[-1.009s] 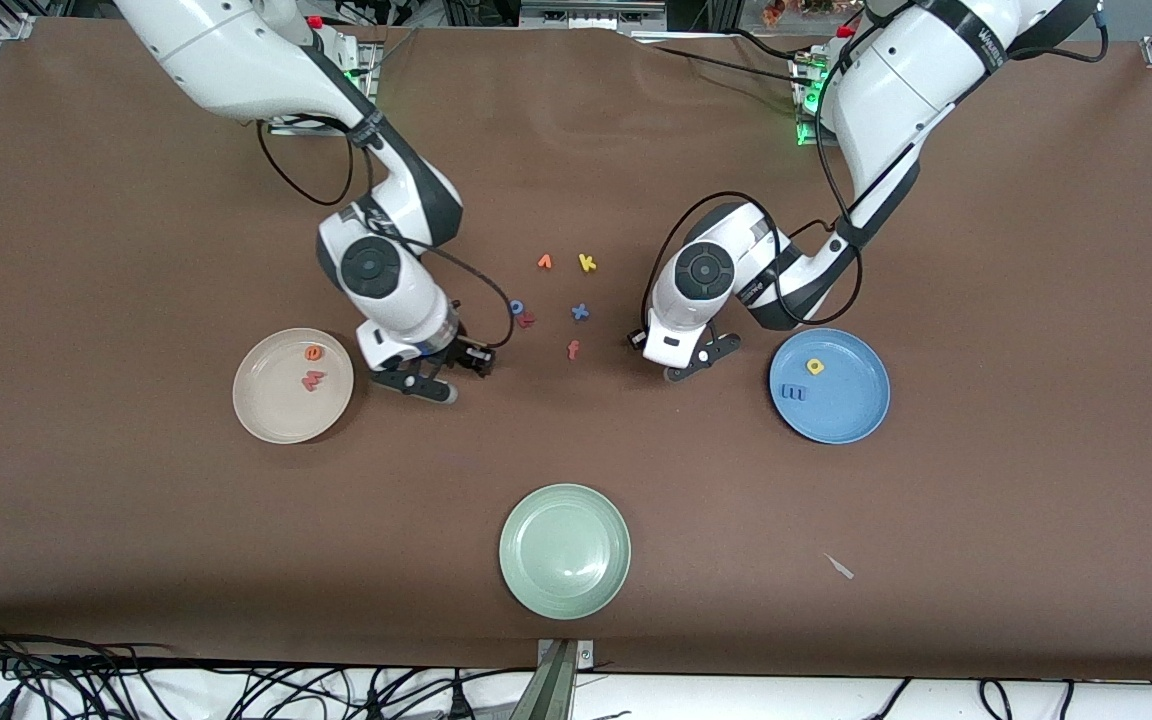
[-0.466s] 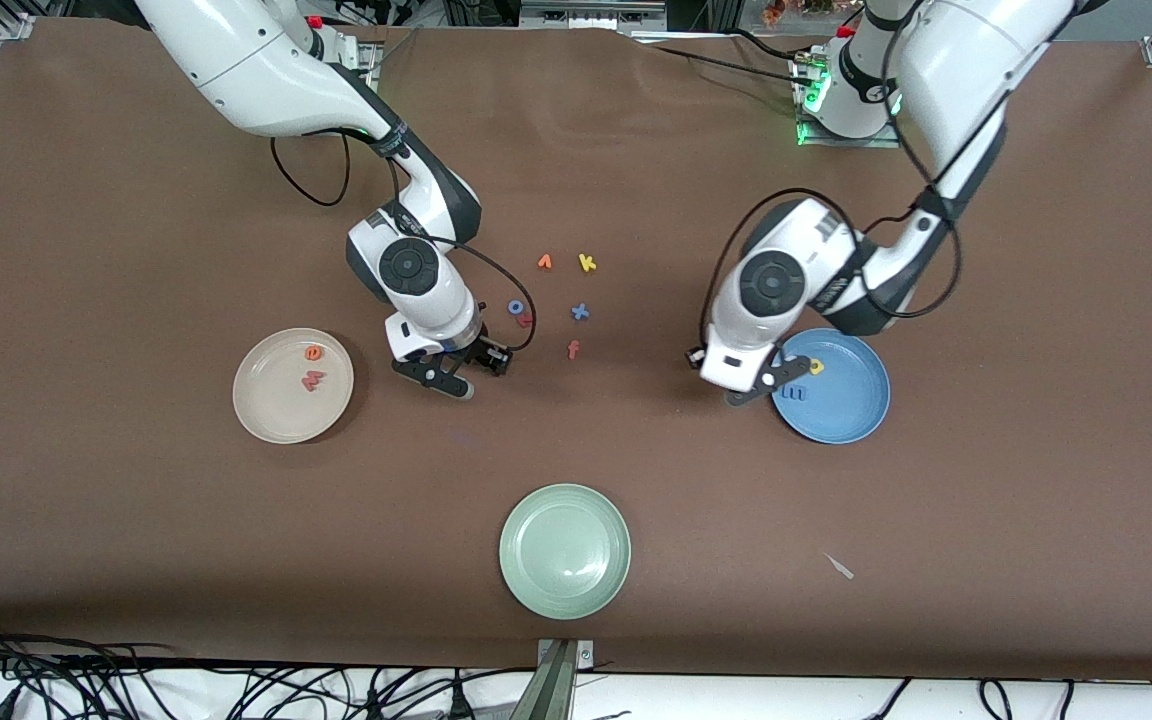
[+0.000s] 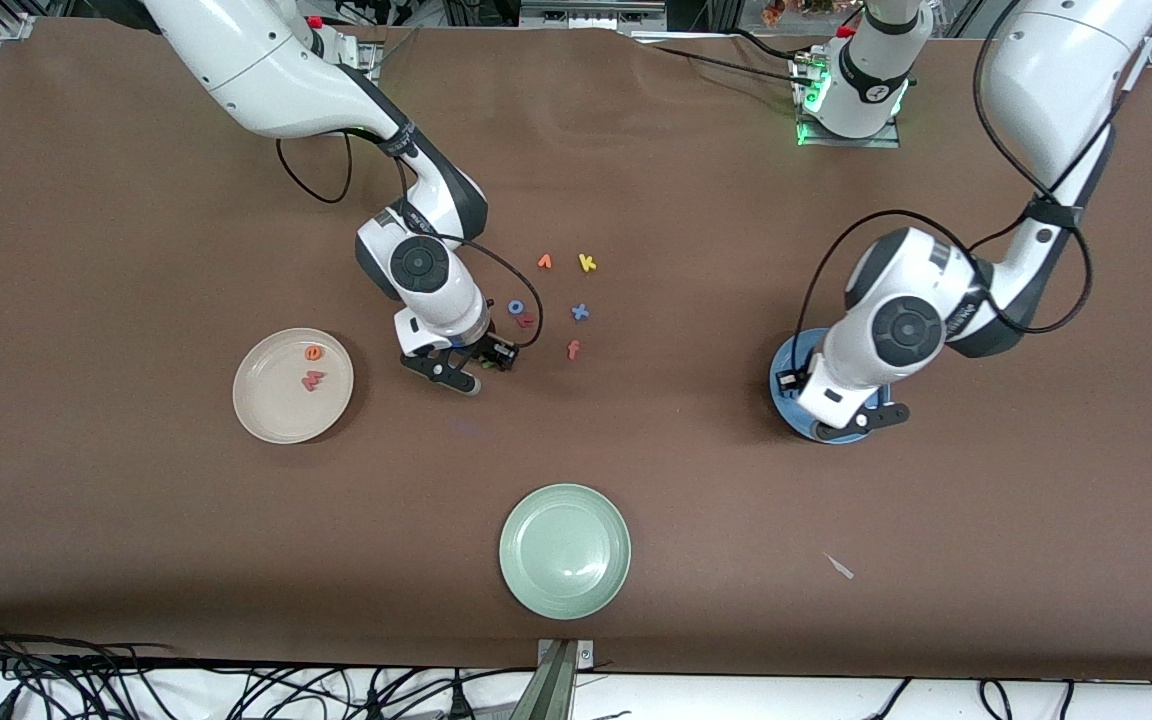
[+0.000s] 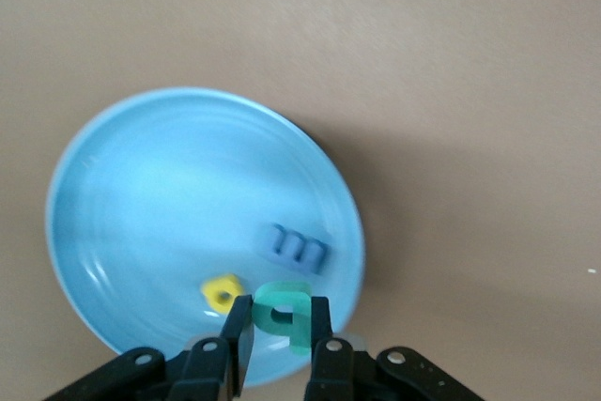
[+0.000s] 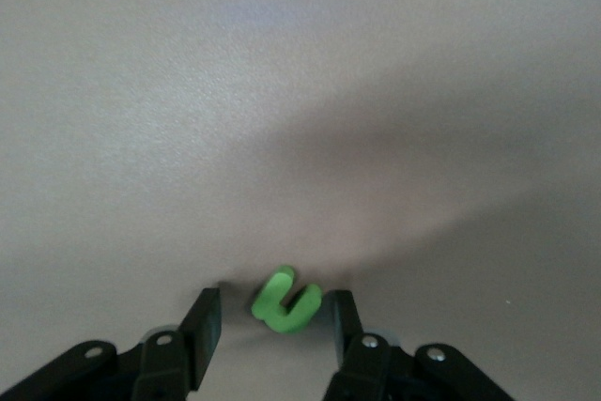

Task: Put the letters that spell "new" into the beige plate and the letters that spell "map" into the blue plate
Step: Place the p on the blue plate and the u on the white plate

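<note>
My left gripper (image 3: 851,415) hangs over the blue plate (image 3: 779,366), shut on the teal "p" (image 4: 286,307). In the left wrist view the blue plate (image 4: 169,185) holds the blue "m" (image 4: 298,248) and the yellow "a" (image 4: 223,292). My right gripper (image 3: 471,370) is low over the bare table between the beige plate (image 3: 266,420) and the loose letters. It is open, with the green "n" (image 5: 285,301) lying flat between its fingers. The orange "e" (image 3: 313,352) and pinkish-red "w" (image 3: 313,380) lie in the beige plate.
A pale green plate (image 3: 565,550) stands near the front edge. Loose letters lie mid-table: yellow "k" (image 3: 587,263), an orange letter (image 3: 544,262), blue "o" (image 3: 515,307), blue "x" (image 3: 580,312), orange-red "f" (image 3: 573,349). A small scrap (image 3: 840,567) lies nearer the front camera than the blue plate.
The left arm has swung from the middle of the table to over the blue plate, carrying the teal "p". The right gripper has shifted a little toward the loose letters.
</note>
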